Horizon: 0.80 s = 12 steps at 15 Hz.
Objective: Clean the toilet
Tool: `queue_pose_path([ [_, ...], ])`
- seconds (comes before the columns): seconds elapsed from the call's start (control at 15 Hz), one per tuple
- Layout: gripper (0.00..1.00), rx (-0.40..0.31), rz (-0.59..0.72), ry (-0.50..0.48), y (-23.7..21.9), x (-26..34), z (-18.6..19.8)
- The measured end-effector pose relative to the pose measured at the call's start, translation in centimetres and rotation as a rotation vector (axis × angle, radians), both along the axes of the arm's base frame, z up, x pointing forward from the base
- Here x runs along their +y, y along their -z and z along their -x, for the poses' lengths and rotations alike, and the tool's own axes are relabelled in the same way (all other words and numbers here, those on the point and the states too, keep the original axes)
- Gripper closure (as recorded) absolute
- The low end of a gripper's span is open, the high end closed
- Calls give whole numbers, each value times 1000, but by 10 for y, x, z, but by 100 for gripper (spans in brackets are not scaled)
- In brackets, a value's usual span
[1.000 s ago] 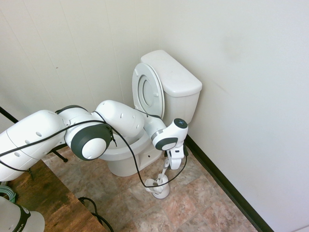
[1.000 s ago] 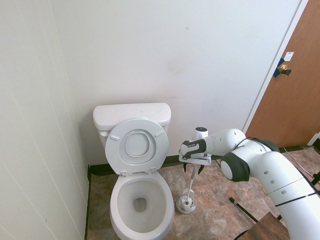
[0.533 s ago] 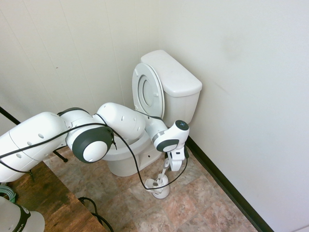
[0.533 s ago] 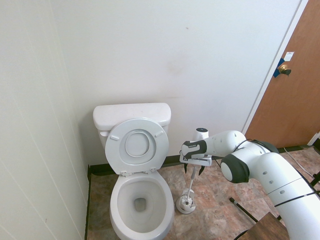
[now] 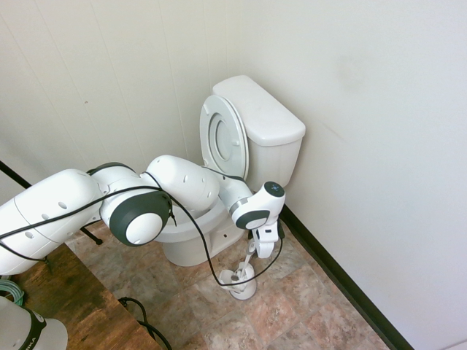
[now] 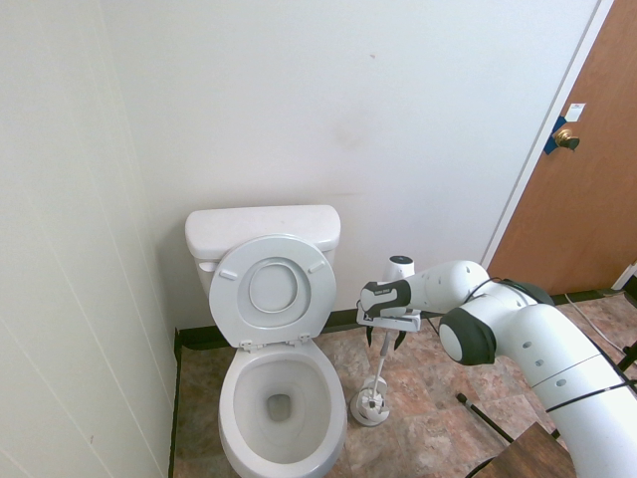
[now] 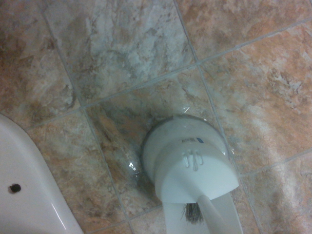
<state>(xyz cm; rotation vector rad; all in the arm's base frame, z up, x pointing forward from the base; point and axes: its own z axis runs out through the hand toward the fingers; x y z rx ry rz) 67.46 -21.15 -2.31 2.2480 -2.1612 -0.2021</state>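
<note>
The white toilet (image 5: 271,125) stands in the corner with its seat and lid (image 6: 274,289) tipped up against the tank, and the bowl (image 6: 237,410) is open. My gripper (image 6: 385,339) hangs to the right of the bowl, pointing down at the floor. It is open, with a finger on each side of the top of a slim white brush handle (image 6: 379,370). The handle rises from a small white brush holder (image 6: 371,406) on the tiles. From the wrist view I look straight down on that brush holder (image 7: 187,158), with the toilet's base (image 7: 29,195) at the edge.
A dark baseboard (image 5: 343,284) runs along the wall behind the holder. A brown door (image 6: 577,179) is at the right in the second exterior view. Part of a wooden surface (image 5: 66,299) lies under the arm.
The wrist has sunk a little toward the brush handle. The fingers have stayed open, and the brush and holder have not moved.
</note>
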Motion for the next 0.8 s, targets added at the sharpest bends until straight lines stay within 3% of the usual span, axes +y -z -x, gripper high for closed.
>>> queue_pose_path([
  [0.8, 100, 3, 6, -15, -3, -6, 4],
])
